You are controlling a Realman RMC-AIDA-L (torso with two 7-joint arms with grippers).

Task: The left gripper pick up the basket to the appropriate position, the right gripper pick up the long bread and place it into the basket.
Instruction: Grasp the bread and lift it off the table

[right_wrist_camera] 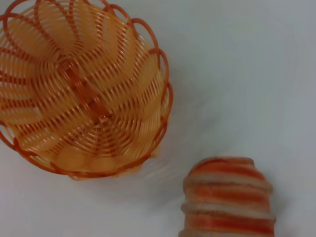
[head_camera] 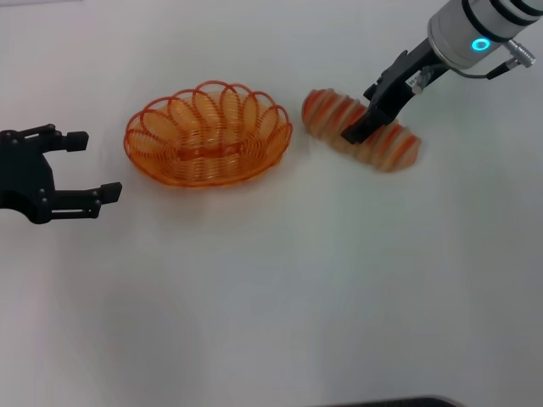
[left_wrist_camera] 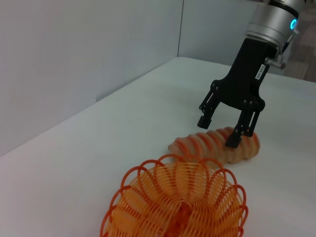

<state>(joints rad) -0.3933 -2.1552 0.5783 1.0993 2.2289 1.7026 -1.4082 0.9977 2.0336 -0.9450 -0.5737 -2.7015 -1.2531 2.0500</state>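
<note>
A plain white surface (head_camera: 271,297) carries everything, with grey walls behind it in the left wrist view. The basket (head_camera: 209,134) sits empty, and the long bread (head_camera: 361,131) lies just beside it on the robot's right, apart from its rim. The right gripper (left_wrist_camera: 219,131) hangs over the middle of the loaf, its fingers (left_wrist_camera: 233,139) spread to either side of it and not yet pinching. To grasp well, it should likely close squarely across the loaf's width near the centre, so the loaf lifts level. The left gripper (head_camera: 92,165) waits well to the basket's left, fingers spread and holding nothing.
</note>
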